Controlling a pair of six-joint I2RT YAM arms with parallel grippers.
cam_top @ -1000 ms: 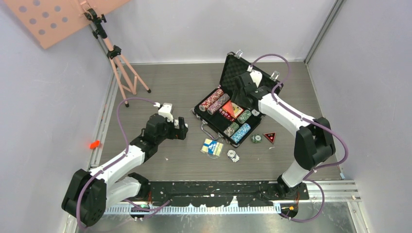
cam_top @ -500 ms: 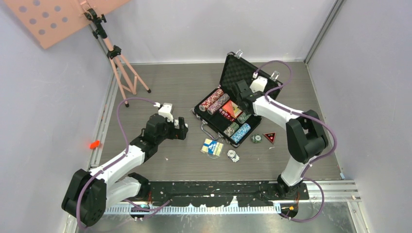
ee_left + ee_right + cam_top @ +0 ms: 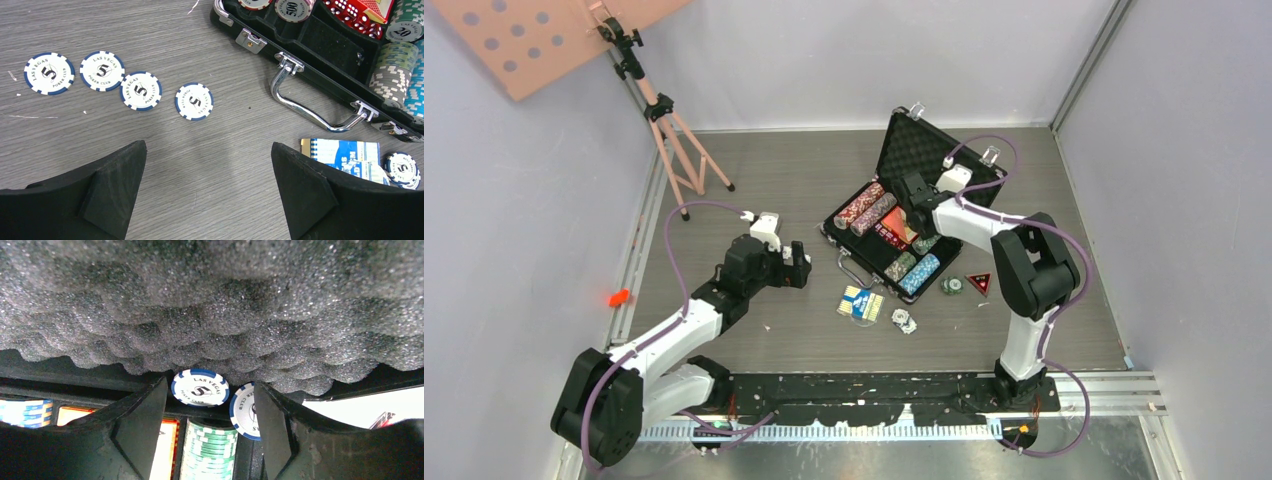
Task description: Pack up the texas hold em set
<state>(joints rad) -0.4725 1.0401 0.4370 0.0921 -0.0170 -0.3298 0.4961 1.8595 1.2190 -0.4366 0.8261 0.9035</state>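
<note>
The right gripper (image 3: 209,386) is standing spread inside the black silver-trimmed briefcase (image 3: 912,142), close under its grey foam lid lining (image 3: 215,300). Two blue-and-white poker chips (image 3: 200,388) are sitting loose between its fingers at the briefcase's hinge edge, and the left gripper (image 3: 207,146) is hanging wide apart and empty just off the briefcase's chrome handle (image 3: 310,107). Packing is looking well past halfway: chip stacks, the red card deck (image 3: 902,225) and tiny red dice (image 3: 350,10) are lying in the briefcase, while five blue-and-white chips (image 3: 141,90), the blue card deck (image 3: 340,152) and a red triangular piece (image 3: 979,283) are lying in front of it. The right arm is probably blocking the lid; the pink tripod (image 3: 679,150) is standing well apart from the briefcase.
</note>
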